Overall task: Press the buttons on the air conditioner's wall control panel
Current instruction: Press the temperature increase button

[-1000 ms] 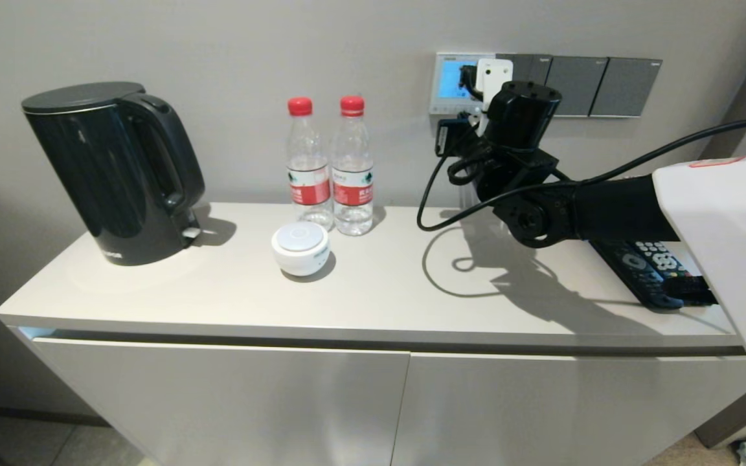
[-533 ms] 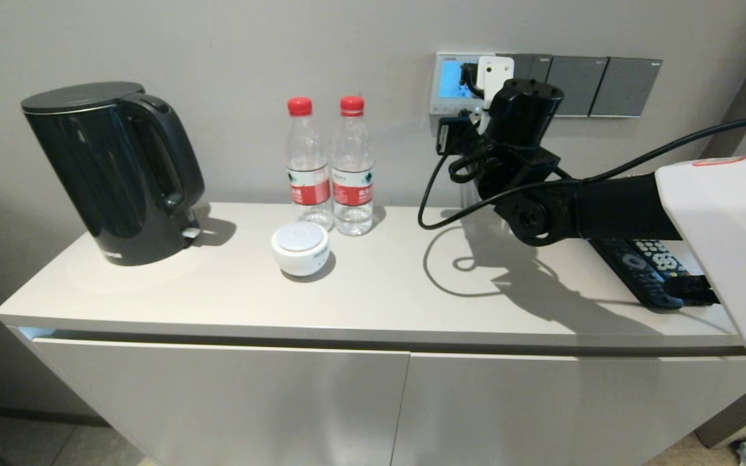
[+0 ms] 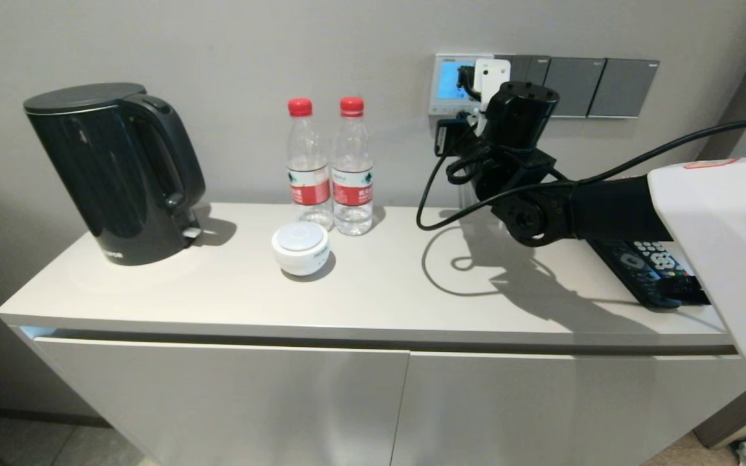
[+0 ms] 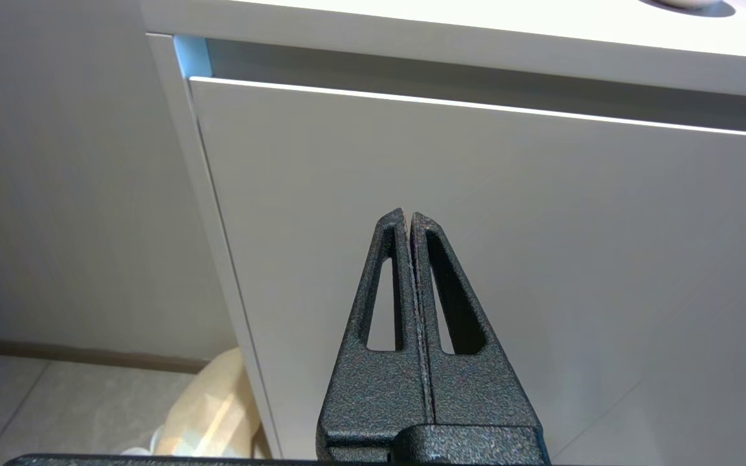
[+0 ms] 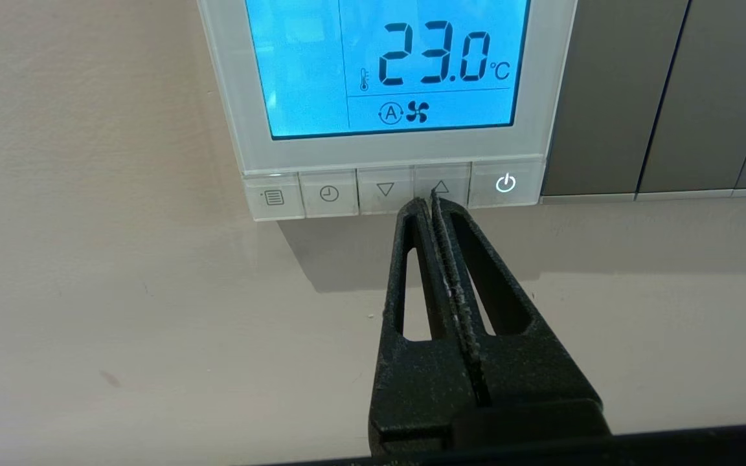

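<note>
The wall control panel (image 3: pixel 452 81) is a white-framed square on the wall with its screen lit pale blue, reading 23.0 °C in the right wrist view (image 5: pixel 386 150). Its buttons (image 5: pixel 329 193) run in a row under the screen, ending in an up-arrow key (image 5: pixel 451 181) and a power key (image 5: pixel 506 184). My right gripper (image 5: pixel 426 202) is shut and empty. Its tips are at the lower edge of the up-arrow key, near the seam with the down-arrow key (image 5: pixel 384 189). My left gripper (image 4: pixel 410 217) is shut and empty, parked low in front of the cabinet door (image 4: pixel 541 226).
Dark grey switch plates (image 3: pixel 574 77) adjoin the panel on the right. On the cabinet top (image 3: pixel 373 298) stand a black kettle (image 3: pixel 114 175), two water bottles (image 3: pixel 331 168) and a white round device (image 3: pixel 300 248). Black remotes (image 3: pixel 655 268) lie under my right arm (image 3: pixel 606 210).
My right arm has shifted slightly to the left in front of the panel. Nothing else has moved.
</note>
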Available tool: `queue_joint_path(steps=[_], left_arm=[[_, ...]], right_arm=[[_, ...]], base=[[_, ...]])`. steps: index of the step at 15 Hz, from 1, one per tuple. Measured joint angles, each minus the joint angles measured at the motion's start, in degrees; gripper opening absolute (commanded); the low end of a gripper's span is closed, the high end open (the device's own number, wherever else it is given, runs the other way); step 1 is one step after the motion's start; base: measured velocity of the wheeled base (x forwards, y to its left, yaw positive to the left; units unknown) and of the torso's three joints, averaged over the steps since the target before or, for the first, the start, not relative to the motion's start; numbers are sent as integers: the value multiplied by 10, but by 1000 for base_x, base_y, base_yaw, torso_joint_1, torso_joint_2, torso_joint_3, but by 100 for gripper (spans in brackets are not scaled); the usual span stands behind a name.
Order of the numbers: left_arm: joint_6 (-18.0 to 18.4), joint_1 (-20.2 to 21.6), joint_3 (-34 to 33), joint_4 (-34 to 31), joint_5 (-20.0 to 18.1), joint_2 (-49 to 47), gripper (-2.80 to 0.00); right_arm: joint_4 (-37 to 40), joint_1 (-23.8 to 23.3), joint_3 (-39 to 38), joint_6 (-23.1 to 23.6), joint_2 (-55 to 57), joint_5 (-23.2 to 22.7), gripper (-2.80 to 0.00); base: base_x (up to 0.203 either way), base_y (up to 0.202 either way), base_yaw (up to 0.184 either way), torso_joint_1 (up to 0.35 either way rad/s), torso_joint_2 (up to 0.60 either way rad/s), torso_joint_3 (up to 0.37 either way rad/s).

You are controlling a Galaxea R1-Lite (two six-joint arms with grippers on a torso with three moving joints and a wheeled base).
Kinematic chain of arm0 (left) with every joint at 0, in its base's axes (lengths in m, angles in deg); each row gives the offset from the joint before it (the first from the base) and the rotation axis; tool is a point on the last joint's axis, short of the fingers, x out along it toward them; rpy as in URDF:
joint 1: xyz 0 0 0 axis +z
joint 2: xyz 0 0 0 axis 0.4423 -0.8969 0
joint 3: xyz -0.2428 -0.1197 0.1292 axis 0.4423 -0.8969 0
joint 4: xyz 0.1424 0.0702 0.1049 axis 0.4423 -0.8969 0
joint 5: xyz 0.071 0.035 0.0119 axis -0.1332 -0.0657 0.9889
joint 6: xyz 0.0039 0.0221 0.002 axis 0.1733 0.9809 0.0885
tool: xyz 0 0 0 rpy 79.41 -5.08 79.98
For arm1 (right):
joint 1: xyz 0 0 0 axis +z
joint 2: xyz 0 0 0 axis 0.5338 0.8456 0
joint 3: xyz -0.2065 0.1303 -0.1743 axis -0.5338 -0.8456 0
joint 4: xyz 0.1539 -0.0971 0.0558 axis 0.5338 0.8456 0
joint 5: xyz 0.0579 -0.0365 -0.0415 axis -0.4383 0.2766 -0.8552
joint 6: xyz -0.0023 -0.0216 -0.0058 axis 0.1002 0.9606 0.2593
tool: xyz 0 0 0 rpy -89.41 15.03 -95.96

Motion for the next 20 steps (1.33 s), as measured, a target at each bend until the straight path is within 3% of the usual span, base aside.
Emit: queue_joint_path(steps=[14,20], left_arm=[[0,0,0,0,0,0,-280],[0,0,0,0,0,0,-280]], right_arm=[[-7,20,-25,4,-31,2,-280],[-36,15,-127,5,-96,19,-280]], base=[[0,0,0,0,0,0],[0,0,0,0,0,0]])
